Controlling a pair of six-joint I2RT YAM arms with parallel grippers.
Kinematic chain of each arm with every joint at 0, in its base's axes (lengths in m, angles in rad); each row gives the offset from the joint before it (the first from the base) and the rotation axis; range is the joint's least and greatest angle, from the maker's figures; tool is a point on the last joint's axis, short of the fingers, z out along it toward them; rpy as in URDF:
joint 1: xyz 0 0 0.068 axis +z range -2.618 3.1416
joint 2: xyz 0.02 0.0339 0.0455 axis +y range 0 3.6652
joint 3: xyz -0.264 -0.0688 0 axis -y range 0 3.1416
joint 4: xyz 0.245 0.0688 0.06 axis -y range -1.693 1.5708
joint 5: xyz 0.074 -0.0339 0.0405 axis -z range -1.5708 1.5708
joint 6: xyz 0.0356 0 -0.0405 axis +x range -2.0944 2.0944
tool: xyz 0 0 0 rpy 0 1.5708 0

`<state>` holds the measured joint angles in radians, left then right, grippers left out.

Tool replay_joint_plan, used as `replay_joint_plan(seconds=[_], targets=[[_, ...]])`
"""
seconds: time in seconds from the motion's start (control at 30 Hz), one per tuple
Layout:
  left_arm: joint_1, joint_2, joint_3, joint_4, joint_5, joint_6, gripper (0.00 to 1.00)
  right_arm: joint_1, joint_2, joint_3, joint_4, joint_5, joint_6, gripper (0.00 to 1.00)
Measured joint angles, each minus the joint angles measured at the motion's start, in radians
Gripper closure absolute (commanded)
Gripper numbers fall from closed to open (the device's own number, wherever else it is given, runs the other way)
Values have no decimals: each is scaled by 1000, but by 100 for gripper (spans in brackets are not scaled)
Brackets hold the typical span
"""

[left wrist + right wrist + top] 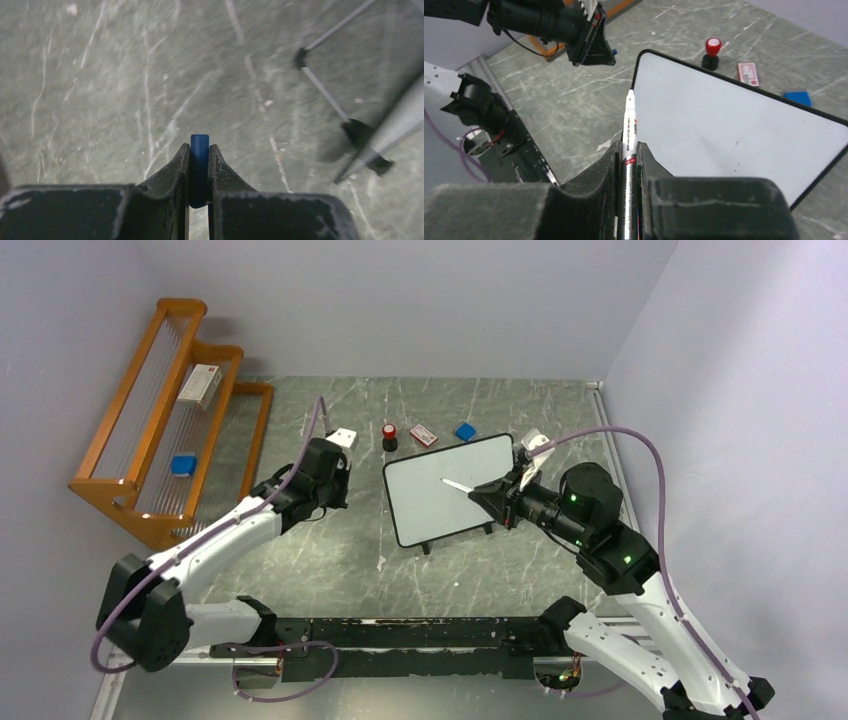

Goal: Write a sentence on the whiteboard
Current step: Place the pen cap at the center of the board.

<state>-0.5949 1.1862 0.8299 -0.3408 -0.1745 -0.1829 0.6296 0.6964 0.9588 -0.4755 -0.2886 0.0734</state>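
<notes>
the bench (330, 560) is grey-green stone with pale white veins. the whiteboard (425, 508) is glossy white inside a thin black frame. the marker pen (629, 125) is white with a red band and small dark print. the cap (199, 165) is deep blue, the fingers (170, 175) black. the rack (181, 308) is orange. the stamp (389, 436) is red over black.

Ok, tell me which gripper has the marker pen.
The right gripper: it is shut on the white marker, whose tip points toward the blank whiteboard. The left gripper clamps only a short blue piece, likely the cap.
</notes>
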Motion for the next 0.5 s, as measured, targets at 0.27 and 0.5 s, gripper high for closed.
replay_joint_plan(seconds=[0.27,0.5], targets=[[132,253,56,-60,3,-39,95,0,-64,-30,0,101,-3,100],[170,435,105,-66,40,-38,94,0,-77,-47,0,141,-5,100]])
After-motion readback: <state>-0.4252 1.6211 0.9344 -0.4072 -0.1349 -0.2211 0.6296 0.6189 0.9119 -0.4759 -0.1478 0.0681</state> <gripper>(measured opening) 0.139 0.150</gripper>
